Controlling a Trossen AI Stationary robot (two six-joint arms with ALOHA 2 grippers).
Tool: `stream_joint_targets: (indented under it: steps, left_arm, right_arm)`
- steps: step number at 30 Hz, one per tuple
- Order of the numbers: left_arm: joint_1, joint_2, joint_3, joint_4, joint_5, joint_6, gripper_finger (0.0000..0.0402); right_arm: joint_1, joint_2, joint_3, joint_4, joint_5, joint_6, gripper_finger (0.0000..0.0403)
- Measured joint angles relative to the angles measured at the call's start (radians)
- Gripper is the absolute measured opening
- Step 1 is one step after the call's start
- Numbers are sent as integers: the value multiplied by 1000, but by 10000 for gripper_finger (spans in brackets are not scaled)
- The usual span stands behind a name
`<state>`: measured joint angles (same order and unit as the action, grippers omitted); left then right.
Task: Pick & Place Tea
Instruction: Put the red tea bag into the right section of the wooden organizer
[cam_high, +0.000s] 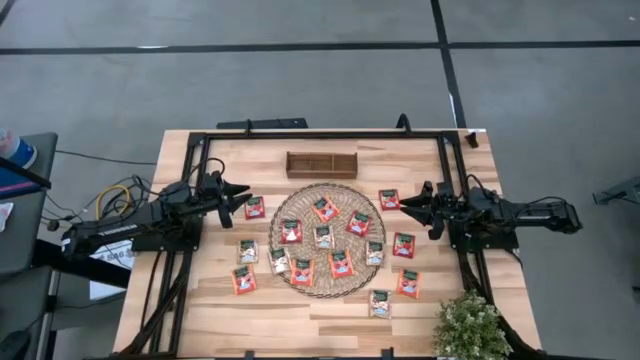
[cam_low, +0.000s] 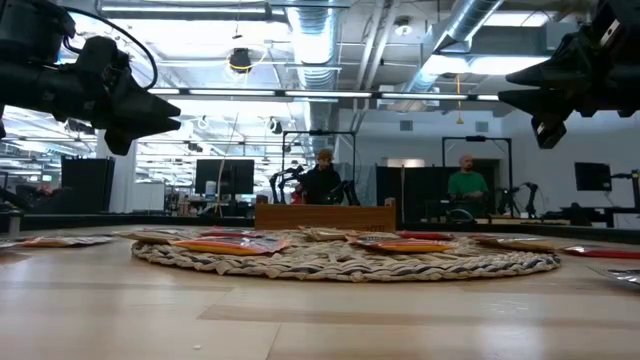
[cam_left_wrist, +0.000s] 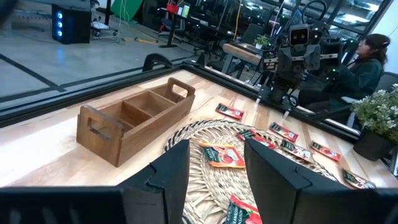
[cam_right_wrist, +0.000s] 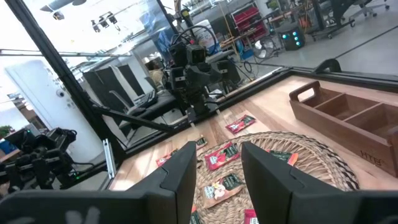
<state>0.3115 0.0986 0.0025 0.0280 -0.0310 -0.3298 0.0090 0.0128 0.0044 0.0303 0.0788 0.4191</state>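
Several small tea sachets, red, orange and pale, lie flat on the round woven mat (cam_high: 327, 238) and on the bare wood around it, one red sachet (cam_high: 255, 207) close to the left gripper and another (cam_high: 389, 199) close to the right. My left gripper (cam_high: 243, 193) hovers open above the table left of the mat; its fingers (cam_left_wrist: 177, 171) frame a red sachet (cam_left_wrist: 224, 155) lying on the mat. My right gripper (cam_high: 410, 203) hovers open to the right of the mat, a red sachet (cam_right_wrist: 219, 157) showing between its fingers. The brown wooden compartment tray (cam_high: 321, 164) stands beyond the mat.
A black frame (cam_high: 320, 134) runs around the table's far and side edges. A potted green plant (cam_high: 470, 325) sits at the near right corner. Bare wood (cam_high: 300, 320) lies along the near edge. People sit at desks in the room (cam_low: 325, 175) beyond the table.
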Motion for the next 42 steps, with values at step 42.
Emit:
stream_joint_targets:
  steps: [42]
  left_arm:
    - [0,0,0,2,0,-116,146]
  right_arm:
    - [-11,38,254,45,10,-101,121]
